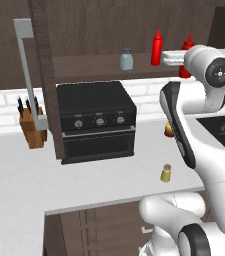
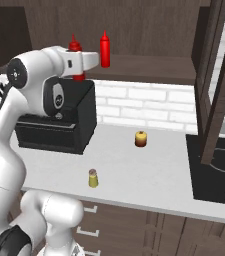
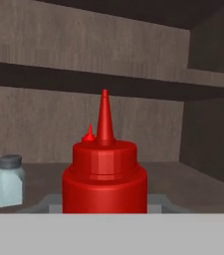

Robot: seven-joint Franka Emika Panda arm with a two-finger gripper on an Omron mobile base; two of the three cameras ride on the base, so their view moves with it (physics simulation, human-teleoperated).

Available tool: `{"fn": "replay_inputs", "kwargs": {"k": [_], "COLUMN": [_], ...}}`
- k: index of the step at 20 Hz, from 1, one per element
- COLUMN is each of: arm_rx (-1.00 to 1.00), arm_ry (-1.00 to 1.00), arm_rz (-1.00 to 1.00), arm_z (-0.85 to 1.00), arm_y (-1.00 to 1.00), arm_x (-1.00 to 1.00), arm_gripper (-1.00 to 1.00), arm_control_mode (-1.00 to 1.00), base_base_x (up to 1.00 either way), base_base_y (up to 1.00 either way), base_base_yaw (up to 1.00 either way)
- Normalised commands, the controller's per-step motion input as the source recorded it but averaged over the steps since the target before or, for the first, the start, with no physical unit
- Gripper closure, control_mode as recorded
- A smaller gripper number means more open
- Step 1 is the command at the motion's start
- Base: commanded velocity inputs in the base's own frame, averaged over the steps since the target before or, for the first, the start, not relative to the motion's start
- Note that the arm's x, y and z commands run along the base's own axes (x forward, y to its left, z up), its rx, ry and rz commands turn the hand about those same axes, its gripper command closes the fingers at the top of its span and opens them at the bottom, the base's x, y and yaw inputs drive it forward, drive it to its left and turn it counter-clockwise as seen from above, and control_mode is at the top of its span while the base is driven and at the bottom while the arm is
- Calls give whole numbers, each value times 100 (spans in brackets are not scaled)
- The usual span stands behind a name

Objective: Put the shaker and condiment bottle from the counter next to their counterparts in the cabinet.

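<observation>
While the arm was raised to the cabinet (image 1: 84,30) shelf, the fingers (image 2: 91,60) stood narrowly parted, clamped on the condiment bottle (image 3: 104,172), which the hand view showed directly ahead of them. Its red counterpart (image 1: 156,48) stood just beyond, and the pale blue-grey shaker (image 3: 9,180) off to one side. Whether the bottle's base rested on the shelf could not be told. The yellow shaker (image 1: 166,173) was well below the fingers on the worktop (image 1: 29,175), untouched. In my judgement, the bottle's placing was near complete; release and the whole shaker transfer were outstanding.
</observation>
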Motion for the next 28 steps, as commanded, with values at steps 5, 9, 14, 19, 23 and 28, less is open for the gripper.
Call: {"fn": "replay_inputs", "kwargs": {"k": [5,9,14,19,23,28], "arm_rx": [0,0,0,0,0,0], "arm_ry": [0,0,0,0,0,0], "arm_rz": [0,0,0,0,0,0], "arm_z": [0,0,0,0,0,0], "arm_y": [0,-3,-1,-3,-8,-21], "arm_x": [23,31,33,33,26,19], "arm_gripper": [100,100,100,100,100,100], "arm_control_mode": [-100,-100,-100,-100,-100,-100], "base_base_x": [0,0,0,0,0,0], "base_base_y": [0,0,0,0,0,0], "base_base_yaw": [0,0,0,0,0,0]}}
